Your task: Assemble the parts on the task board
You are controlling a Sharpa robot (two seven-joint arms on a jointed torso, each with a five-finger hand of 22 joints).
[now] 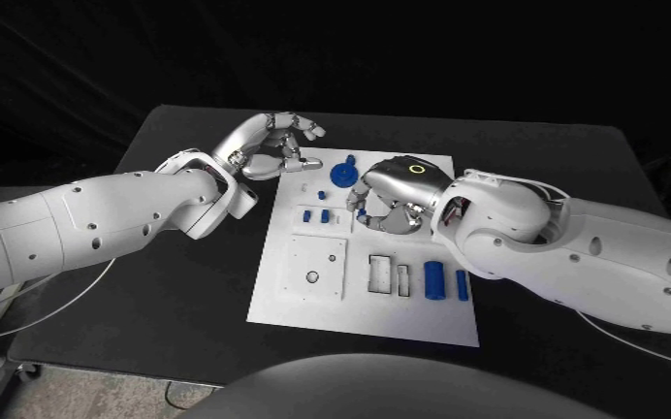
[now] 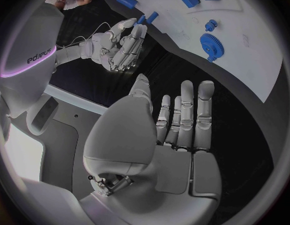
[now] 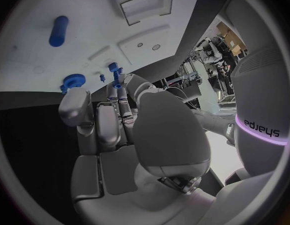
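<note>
Head view: blue gear [image 1: 345, 173] between left hand [image 1: 277, 147] and right hand [image 1: 388, 196].

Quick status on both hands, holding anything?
Left hand: part open, fingers curled, holding nothing, off the task board.
Right hand: over the board; cannot tell whether its fingers hold a part.

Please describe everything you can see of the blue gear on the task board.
The blue gear is a small toothed wheel with a short hub, plastic by its look. It lies flat near the far edge of the white task board, beside a smaller blue piece. Nothing touches it; the left hand hovers nearby, holding nothing.
</note>
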